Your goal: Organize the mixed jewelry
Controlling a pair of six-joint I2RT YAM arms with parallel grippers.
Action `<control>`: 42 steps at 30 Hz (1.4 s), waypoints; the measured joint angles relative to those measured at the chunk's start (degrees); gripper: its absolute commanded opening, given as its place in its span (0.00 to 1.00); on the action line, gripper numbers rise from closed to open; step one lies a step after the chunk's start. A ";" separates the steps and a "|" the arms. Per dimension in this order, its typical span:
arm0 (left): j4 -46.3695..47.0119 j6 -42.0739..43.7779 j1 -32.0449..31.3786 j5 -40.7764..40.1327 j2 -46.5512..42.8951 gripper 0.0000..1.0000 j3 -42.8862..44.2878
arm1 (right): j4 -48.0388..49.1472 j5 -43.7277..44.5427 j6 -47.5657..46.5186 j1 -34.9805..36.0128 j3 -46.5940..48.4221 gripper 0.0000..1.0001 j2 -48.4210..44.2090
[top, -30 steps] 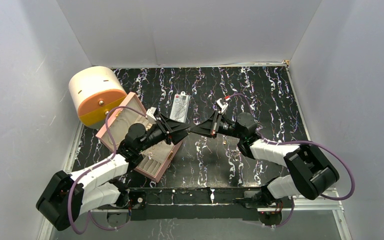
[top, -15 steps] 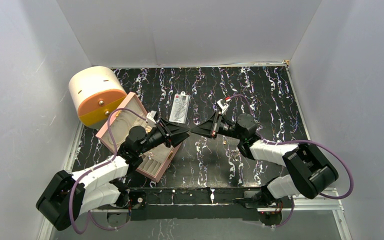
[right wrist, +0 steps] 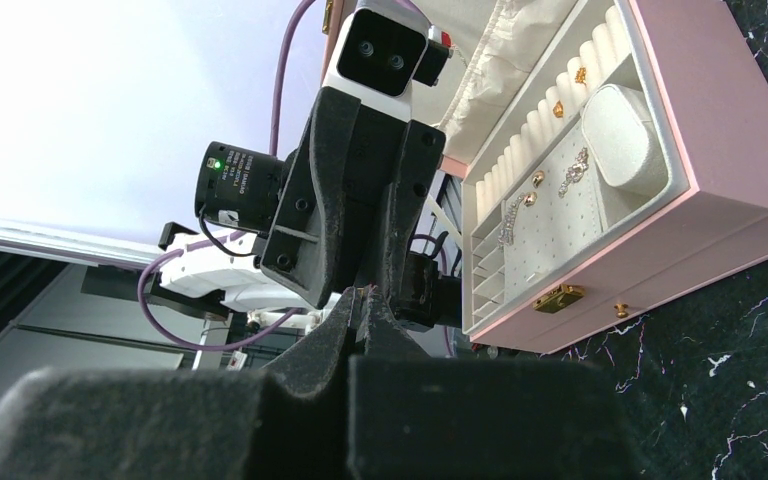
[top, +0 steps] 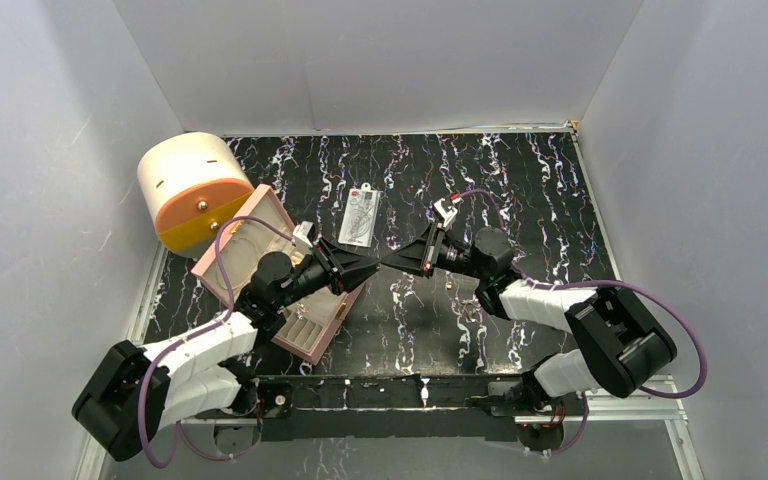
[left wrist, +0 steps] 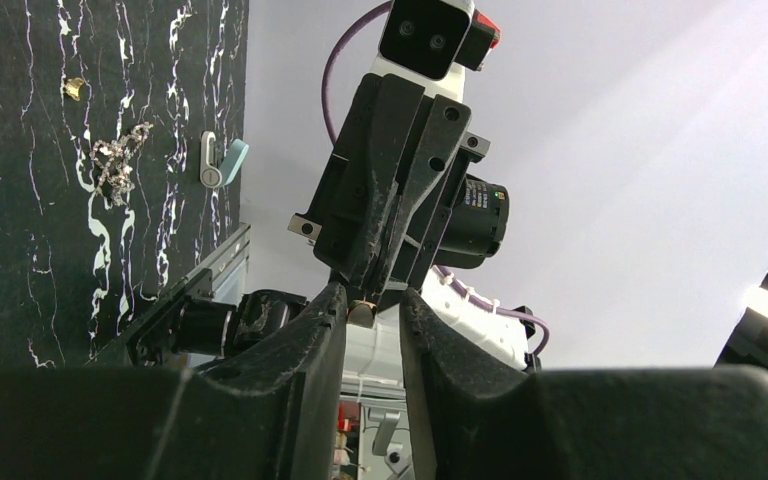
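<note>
My right gripper [top: 388,262] is shut on a tiny gold stud [left wrist: 362,313] and holds it above the table, tip to tip with my left gripper [top: 372,264]. In the left wrist view the left gripper [left wrist: 368,300] is open, its jaws on either side of the stud, which sits against the left finger. The right wrist view shows the right gripper [right wrist: 365,297] closed. The open pink box [top: 335,318] lies under the left arm. Its tray [right wrist: 600,215] holds gold studs [right wrist: 538,178] and chain pieces [right wrist: 572,172]. A loose stud [left wrist: 73,88] and a chain pile [left wrist: 120,160] lie on the table.
A cream and orange cylinder [top: 192,190] stands at the back left beside the box lid. A clear packet with a white card [top: 358,217] lies behind the grippers. A small light-blue block [left wrist: 222,160] lies near the chain pile. White walls close in three sides.
My left gripper has shifted slightly toward the near edge, staying at the right gripper's tip. The right arm has hardly moved.
</note>
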 measured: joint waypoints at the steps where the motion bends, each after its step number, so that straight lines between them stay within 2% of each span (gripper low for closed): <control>1: 0.00 0.00 0.00 0.00 0.00 0.21 0.00 | 0.00 0.02 0.00 0.00 0.00 0.00 0.00; 6: 0.00 0.09 0.00 0.00 0.00 0.16 0.00 | 0.02 0.04 0.00 0.00 -0.24 0.00 -0.04; 14: -0.02 0.50 0.00 0.00 0.02 0.14 0.00 | -0.02 0.17 0.17 0.02 -0.79 0.00 -0.09; 22: -0.02 1.49 -0.07 0.07 0.35 0.29 0.00 | -0.07 0.20 0.37 0.02 -0.79 0.00 -0.31; 30: 0.00 2.56 -0.07 0.42 1.53 0.27 0.00 | -0.28 0.24 0.39 0.02 -0.79 0.00 -1.05; 42: -0.44 4.72 -0.37 0.98 2.78 0.37 0.00 | -2.47 1.92 0.72 0.02 -0.79 0.00 -1.18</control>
